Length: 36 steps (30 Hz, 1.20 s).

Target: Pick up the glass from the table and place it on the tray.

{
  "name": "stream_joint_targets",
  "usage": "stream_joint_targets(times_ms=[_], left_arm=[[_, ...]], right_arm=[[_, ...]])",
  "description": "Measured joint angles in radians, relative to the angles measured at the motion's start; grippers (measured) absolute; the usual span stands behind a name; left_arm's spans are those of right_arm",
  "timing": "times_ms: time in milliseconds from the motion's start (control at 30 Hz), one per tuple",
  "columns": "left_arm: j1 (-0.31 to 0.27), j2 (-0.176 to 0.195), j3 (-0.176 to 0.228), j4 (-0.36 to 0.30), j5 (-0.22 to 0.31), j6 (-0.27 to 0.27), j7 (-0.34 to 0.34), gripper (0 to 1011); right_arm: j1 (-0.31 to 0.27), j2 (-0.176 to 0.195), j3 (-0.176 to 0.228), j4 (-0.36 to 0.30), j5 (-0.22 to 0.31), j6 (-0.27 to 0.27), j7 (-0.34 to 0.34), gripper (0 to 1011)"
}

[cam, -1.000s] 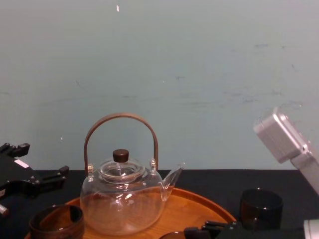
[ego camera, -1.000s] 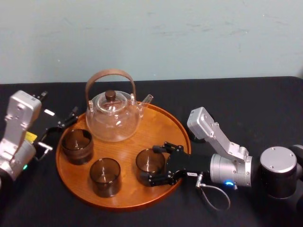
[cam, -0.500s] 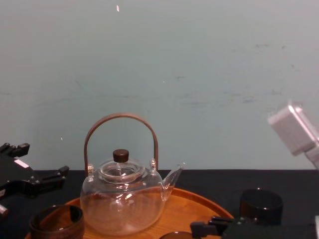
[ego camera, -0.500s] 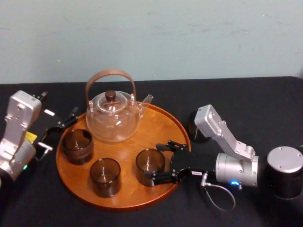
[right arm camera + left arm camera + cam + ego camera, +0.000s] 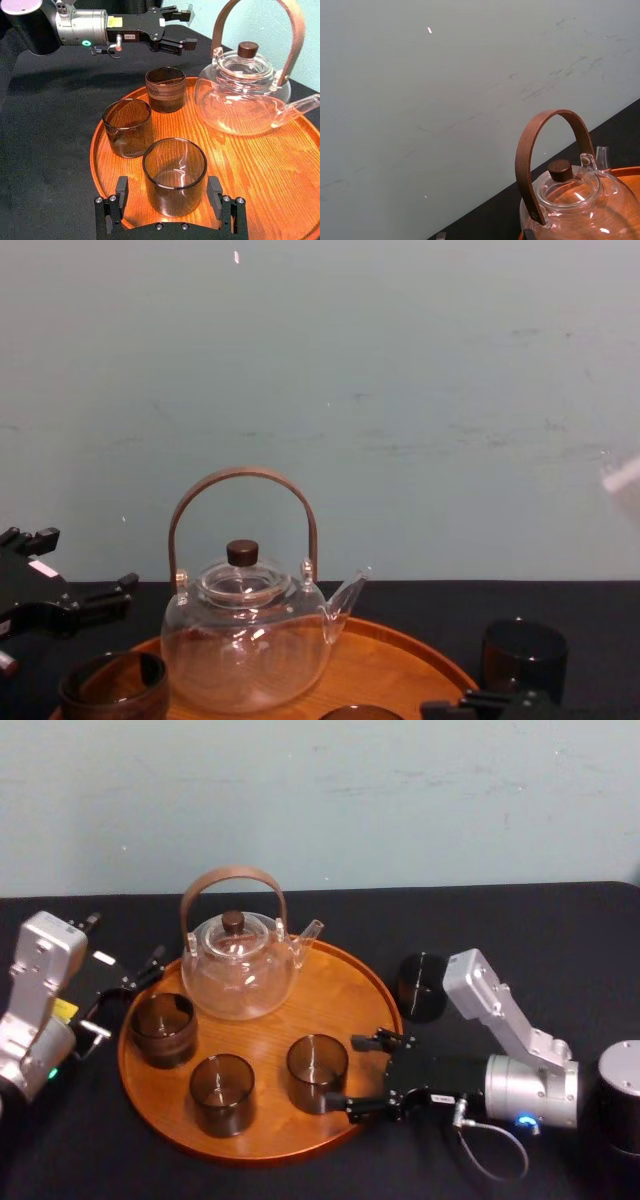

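You have no legible writing to go on here. The small white label (image 5: 131, 36) and yellow sticker (image 5: 114, 21) on the left gripper (image 5: 189, 26), and the white tag (image 5: 438, 1098) on the right gripper (image 5: 343, 1072), carry print too small to read.

**Layout, referred to the tray.** The tray (image 5: 340, 990) lies on the bench (image 5: 520, 930). The teapot (image 5: 238, 970) stands at the tray's rear. Three glasses stand in the tray's front half: left glass (image 5: 163, 1028), front glass (image 5: 222, 1093) and right glass (image 5: 317, 1070). A fourth glass (image 5: 422, 986) stands on the bench just off the tray's right rim. The right gripper (image 5: 344, 1072) reaches over the tray's front-right rim, its fingers spread with the right glass between them — apart from it. The left gripper (image 5: 125, 992) sits beside the tray's left rim.
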Motion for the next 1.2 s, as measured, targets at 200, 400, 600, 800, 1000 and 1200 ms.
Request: stream_joint_targets(times_ms=[200,400,600,800,1000,1200], left_arm=[[0.0,0.0,0.0,0.0,0.0,0.0,0.0,1001],[0.0,0.0,0.0,0.0,0.0,0.0,0.0,1001],[0.0,0.0,0.0,0.0,0.0,0.0,0.0,1001],[0.0,0.0,0.0,0.0,0.0,0.0,0.0,1001],[0.0,0.0,0.0,0.0,0.0,0.0,0.0,1001],[0.0,0.0,0.0,0.0,0.0,0.0,0.0,1001]], right_arm=[[-0.03,0.036,0.023,-0.034,0.023,-0.002,-0.006,1002],[-0.058,0.078,0.049,-0.063,0.045,-0.016,-0.006,1002],[-0.085,0.113,0.08,-0.084,0.067,-0.035,-0.009,1002],[-0.119,0.14,0.126,-0.099,0.091,-0.053,-0.034,1003],[-0.146,0.151,0.171,-0.103,0.111,-0.058,-0.073,1002],[-0.163,0.147,0.21,-0.104,0.121,-0.046,-0.122,1002]])
